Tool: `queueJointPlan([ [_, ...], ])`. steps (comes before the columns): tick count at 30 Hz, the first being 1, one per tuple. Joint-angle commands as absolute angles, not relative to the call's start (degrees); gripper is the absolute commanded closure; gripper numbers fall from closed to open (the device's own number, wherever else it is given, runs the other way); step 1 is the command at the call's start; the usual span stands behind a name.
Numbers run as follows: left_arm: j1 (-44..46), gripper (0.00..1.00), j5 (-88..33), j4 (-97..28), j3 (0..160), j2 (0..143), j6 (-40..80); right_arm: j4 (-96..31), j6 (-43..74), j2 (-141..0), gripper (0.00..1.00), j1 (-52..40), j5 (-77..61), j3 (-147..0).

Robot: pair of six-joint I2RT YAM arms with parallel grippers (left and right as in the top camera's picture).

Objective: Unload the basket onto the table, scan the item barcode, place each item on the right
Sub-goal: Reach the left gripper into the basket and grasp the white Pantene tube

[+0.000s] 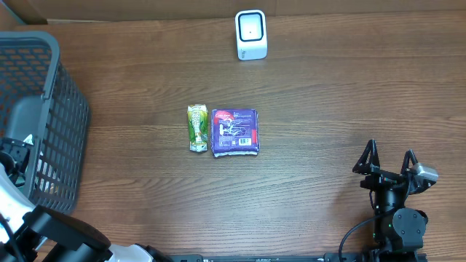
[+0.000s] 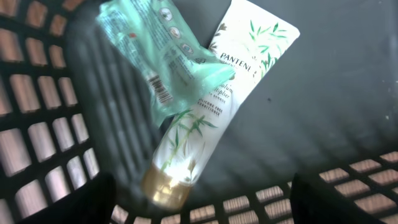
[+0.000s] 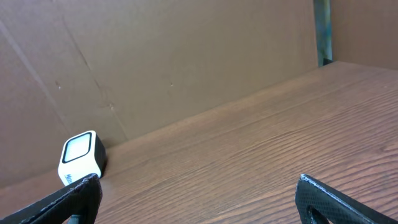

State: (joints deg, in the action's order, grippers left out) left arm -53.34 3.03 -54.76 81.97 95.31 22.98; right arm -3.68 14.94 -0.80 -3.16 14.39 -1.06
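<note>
**Left gripper hangs open over goods in basket as scanner stands at far edge**

Inside the dark grey basket [image 1: 69, 109] at the left of the wooden table [image 1: 328, 94], the left gripper [image 2: 202, 190] hangs with its jaws spread wide and nothing held between them. Its two dark fingers [image 2: 68, 202] sit at the near corners of the wrist view. Below it a white Pantene tube [image 2: 214, 106] with a gold cap and a bamboo-leaf print lies on the basket floor, cap toward the gripper. A mint-green sachet [image 2: 149, 50] lies over the tube's far half with a small barcode facing up. The white barcode scanner [image 1: 251, 34] stands upright at the far edge of the table, near its centre and well apart from the basket. At mid-table a green packet [image 1: 197, 128] and a purple packet [image 1: 235, 132] lie flat just beside each other, the green one on the left. At the near right the right gripper [image 1: 389, 161] sits with its jaws fully apart and empty, and its wrist view catches the scanner at the left.
</note>
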Motion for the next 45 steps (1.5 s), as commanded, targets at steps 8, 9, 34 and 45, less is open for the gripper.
queueJointPlan([
  [8,-53.3,0.20,3.0,-51.5,80.3,101.9,20.7,-3.3,14.5,-0.2,0.00,-3.6,15.0,-0.5],
  [9,-53.3,0.21,2.9,-51.6,80.3,103.3,20.8,-3.3,14.5,-0.2,0.00,-3.6,15.0,-0.5],
  [34,-50.9,0.96,1.4,-66.8,103.3,111.3,19.5,-3.3,14.5,-0.2,0.00,-3.6,15.0,-0.5],
  [45,-38.2,0.96,1.4,-82.2,136.4,105.3,13.4,-3.3,14.5,-0.2,0.00,-3.6,15.0,-0.5],
])
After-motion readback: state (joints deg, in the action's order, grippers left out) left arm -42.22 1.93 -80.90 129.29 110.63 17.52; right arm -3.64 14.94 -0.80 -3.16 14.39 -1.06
